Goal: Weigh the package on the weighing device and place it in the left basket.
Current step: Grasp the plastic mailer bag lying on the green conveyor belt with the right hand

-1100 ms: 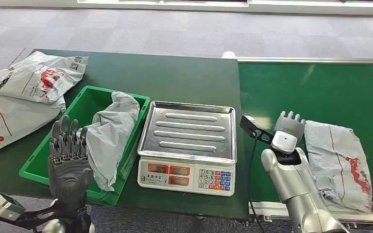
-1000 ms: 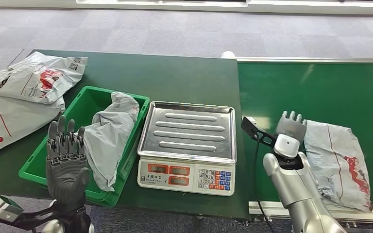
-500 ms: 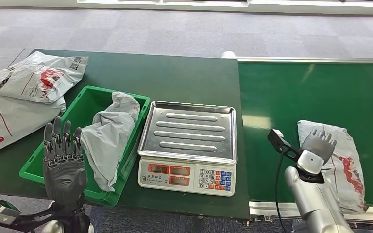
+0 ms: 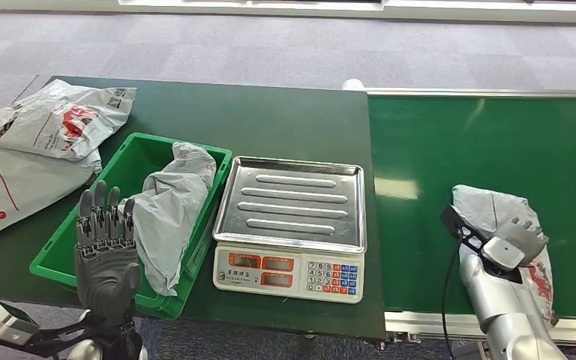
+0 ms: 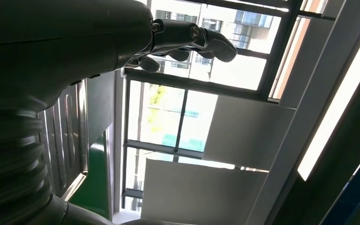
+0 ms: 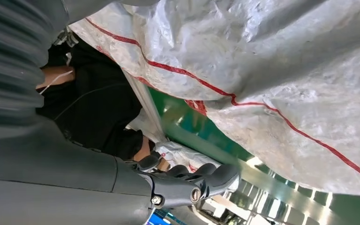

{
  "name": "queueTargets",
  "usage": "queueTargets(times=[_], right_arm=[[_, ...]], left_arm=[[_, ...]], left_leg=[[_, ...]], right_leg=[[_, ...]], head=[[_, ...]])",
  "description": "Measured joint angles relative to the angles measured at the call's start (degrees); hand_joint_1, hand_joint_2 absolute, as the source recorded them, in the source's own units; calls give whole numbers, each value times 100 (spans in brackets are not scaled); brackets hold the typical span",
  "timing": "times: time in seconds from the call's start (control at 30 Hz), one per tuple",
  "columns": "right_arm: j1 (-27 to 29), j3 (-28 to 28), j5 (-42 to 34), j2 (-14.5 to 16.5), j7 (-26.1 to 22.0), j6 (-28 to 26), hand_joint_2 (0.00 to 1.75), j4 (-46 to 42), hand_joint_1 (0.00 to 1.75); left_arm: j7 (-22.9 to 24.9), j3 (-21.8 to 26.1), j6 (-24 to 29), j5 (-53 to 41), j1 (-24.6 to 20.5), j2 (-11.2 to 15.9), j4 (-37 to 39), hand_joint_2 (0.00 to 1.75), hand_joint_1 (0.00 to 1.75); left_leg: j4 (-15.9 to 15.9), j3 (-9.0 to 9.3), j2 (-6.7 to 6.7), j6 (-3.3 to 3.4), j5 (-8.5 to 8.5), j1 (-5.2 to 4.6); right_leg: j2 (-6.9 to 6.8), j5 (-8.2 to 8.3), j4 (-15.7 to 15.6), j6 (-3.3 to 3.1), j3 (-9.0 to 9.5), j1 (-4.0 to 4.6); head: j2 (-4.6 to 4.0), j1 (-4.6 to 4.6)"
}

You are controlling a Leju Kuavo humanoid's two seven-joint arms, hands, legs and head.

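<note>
Scanning left to right in the head view: two printed mailer bags [image 4: 22, 150] lie overlapped on the dark green table [image 4: 270, 120], well left of everything else. Beside them sits the green basket [image 4: 139, 150] with a grey bag [image 4: 169, 210] slumped inside, draped toward its scale-side wall.

Left hand [image 4: 105, 251] is raised upright in front of the basket's near-left corner, fingers [image 4: 101, 206] extended and slightly apart, holding nothing, touching nothing. Left wrist view agrees: fingers [image 5: 197, 40] only gently curled against a window backdrop, nothing between them.

The scale [image 4: 291, 225] stands just right of the basket, touching or nearly so. Its steel tray [image 4: 292, 199] carries nothing; display and keypad face the robot.

Right of the table edge runs the green conveyor belt [image 4: 487, 142]. The package [image 4: 495, 214] (grey mailer, red print) lies flat on the belt near its front edge, well apart from the scale.

Right hand [image 4: 517, 244] sits over the near part of the package, turned on its side, fingers extended over its surface. Looks like contact, but whether it has actually closed on the bag I cannot tell from the head view. Right wrist view shows the package [image 6: 272, 79] close against the hand, with fingers [image 6: 206, 180] extended and a visible gap to the bag, so no confirmed grip.
</note>
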Motion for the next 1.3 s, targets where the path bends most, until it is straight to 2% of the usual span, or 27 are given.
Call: queueTargets(times=[0.2,0.33,0.5,0.57,0.7,0.8,0.9,1.3], right_arm=[[332,-263,-8,96,-97,432,175,-302,0],[558,-523,-73,182,-336,694,175,-615,0],[867,-719,-311,299,-1355,1013,175,-925,0],[996,-764,-383,337,-1577,1021,175,-1028,3],[1233,-851,-469,395,-1994,1114,175,-1264,175],[1453,-876,-502,470,-2367,1209,175,-1534,175],[1585,-880,-520,531,-2546,1219,175,-1751,175],[1785,-881,-331,735,-2468,1233,175,-2290,175]], left_arm=[[79,44,-150,-49,-7,-4,0,175,0],[128,57,-219,-79,-13,-13,-4,175,0],[133,82,-230,-142,0,-15,-93,175,0],[132,104,-239,-148,9,-18,-143,175,0],[144,149,-320,-163,25,-26,-210,175,0],[163,182,-367,-173,35,-30,-251,175,0],[174,218,-404,-178,45,-32,-291,175,0],[255,253,-415,-179,54,-46,-350,175,0]], left_leg=[[0,-1,-3,1,-1,0],[0,0,-4,2,-2,0],[0,5,-1,3,-5,1],[0,9,-1,4,-6,1],[0,15,-1,5,-8,2],[0,17,0,4,-11,2],[0,20,5,4,-11,2],[1,19,4,4,-11,1]], right_leg=[[-3,-4,0,4,1,0],[-5,-7,0,5,3,0],[-3,-8,0,6,6,2],[-3,-8,0,6,9,2],[-4,-10,-1,6,18,4],[-2,-10,-1,6,20,4],[1,-10,-1,6,20,2],[1,-11,-1,6,20,3]], head=[[0,0],[0,0],[0,0],[0,0],[0,0],[0,0],[0,0],[0,0]])
